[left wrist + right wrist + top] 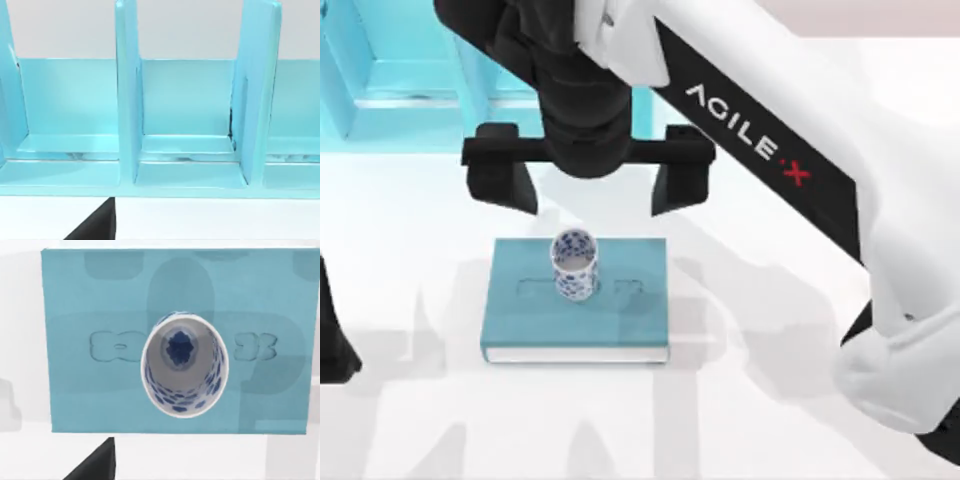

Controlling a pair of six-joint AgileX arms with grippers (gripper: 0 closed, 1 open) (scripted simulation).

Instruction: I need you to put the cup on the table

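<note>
The reach is on and nothing is gripped yet. The right end effector [591, 188] hangs wide open, empty, just above the cup [574, 264] in the frame. The cup stands upright mid-frame on the teal book [520, 320]. It looks due to drop around the cup, close, then carry it to bare tabletop [770, 400]. The left arm [335, 340] sits parked at the left edge.

White table [410, 250] bears a teal book [530, 320] below my right pincer [590, 185]; a light-blue shelf unit [390, 70] stands beyond.
</note>
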